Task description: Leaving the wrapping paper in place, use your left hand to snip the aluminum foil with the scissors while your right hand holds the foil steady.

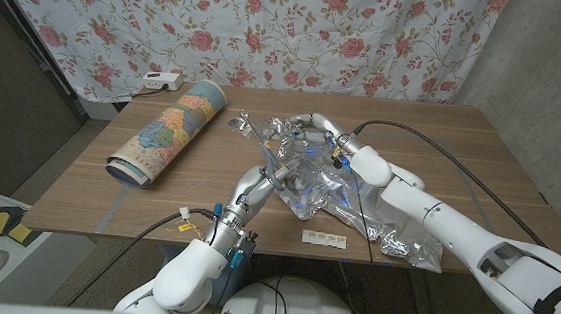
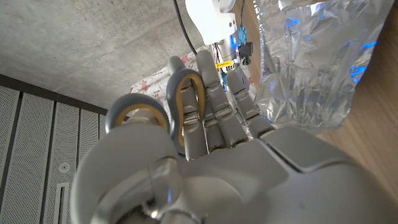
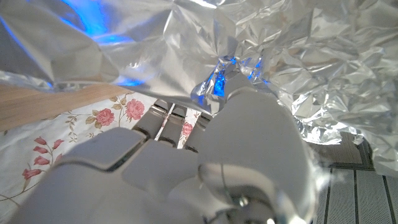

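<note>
Foil (image 1: 343, 197): crumpled sheet at mid-bench, spreading right and toward the near edge; its far end is lifted off the wood.
Right hand (image 1: 315, 132): at the foil's far end, fingers (image 3: 239, 99) clamped on a raised fold, seen plainly in the right wrist view; it holds that part up.
Scissors (image 2: 168, 106): grey loops with a tan lining, held in the left hand; the blades are hidden, so I cannot tell whether they are apart or together.
Left hand (image 1: 258, 183): at the foil's left edge, fingers (image 2: 214, 93) closed around the scissor loops and reaching toward the right hand.
Key relation: the foil lies right of and just beyond the left fingers, so the cut likely runs from the left edge inward; the left hand is the nearer to that edge, the right hand grips farther along.
Contact: whether the blades already touch foil cannot be told.
Paper (image 1: 167, 131): patterned roll lying far left on the bench (image 1: 443, 130), well apart from both hands, long axis running near-left to far-right.
</note>
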Robot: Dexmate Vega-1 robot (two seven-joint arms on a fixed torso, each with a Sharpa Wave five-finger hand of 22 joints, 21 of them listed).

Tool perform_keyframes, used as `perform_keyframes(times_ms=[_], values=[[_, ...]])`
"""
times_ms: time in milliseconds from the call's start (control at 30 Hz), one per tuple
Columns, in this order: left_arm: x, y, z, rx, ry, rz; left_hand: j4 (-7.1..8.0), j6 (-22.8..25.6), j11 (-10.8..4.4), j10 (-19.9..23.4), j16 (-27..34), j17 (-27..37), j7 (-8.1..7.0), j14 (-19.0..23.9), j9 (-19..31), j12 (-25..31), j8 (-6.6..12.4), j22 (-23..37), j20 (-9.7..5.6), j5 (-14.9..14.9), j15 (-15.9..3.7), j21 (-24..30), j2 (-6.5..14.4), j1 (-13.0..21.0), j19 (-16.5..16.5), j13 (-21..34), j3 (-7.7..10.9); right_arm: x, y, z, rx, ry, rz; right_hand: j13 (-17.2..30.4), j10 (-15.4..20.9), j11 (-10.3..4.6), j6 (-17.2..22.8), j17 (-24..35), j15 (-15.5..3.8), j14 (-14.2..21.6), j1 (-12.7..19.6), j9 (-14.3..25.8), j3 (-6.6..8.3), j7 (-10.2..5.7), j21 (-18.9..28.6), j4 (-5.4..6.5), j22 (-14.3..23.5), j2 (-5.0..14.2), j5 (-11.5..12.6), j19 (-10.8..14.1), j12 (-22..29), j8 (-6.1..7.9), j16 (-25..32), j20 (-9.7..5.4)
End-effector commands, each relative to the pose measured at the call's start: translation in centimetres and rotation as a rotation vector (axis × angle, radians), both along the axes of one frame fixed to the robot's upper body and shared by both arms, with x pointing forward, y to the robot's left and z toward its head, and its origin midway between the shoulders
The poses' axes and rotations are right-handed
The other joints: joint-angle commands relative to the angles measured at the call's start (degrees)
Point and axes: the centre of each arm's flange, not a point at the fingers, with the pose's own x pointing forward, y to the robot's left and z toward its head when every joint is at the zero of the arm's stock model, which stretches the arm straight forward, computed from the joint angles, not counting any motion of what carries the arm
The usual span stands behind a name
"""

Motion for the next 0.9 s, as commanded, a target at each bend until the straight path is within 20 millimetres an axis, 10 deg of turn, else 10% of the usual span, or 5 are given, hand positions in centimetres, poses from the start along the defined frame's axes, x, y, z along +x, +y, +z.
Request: perform_keyframes(times_ms=[33,900], values=[[0.6,1.9,-0.3,-0.042,0.007,0.044,9.91,-21.50,-11.39,11.58,-0.06,0.41,-9.49,-0.48,-0.18,2.16,-0.16,-0.03,-0.09,0.41,-2.47,0.40,0.55,-0.17,-0.42,1.68,10.07,-0.5,1.3,0.3,-0.003,-0.003,0.001,0.22,0.29,-0.17,-0.23,0.16,-11.04,0.44,0.26,0.15,-0.07,0.10,-0.07,0.01,0.17,0.47,0.10,0.09,-0.02,-0.08,-0.03,-0.08],[1.5,2.7,-1.3,-0.043,0.025,0.073,9.58,-20.42,-10.47,12.82,-1.40,1.33,-9.92,0.60,-3.53,2.52,-1.96,-2.12,-0.42,0.51,-2.24,1.55,0.31,-0.52,-0.55,1.75,9.32,-0.8,3.3,-0.4,-0.001,0.004,0.002,0.43,0.44,-0.09,-0.27,0.42,-11.06,0.71,0.24,0.16,-0.14,0.09,-0.08,0.05,0.17,0.48,0.10,0.06,-0.13,-0.07,-0.27,-0.13]])
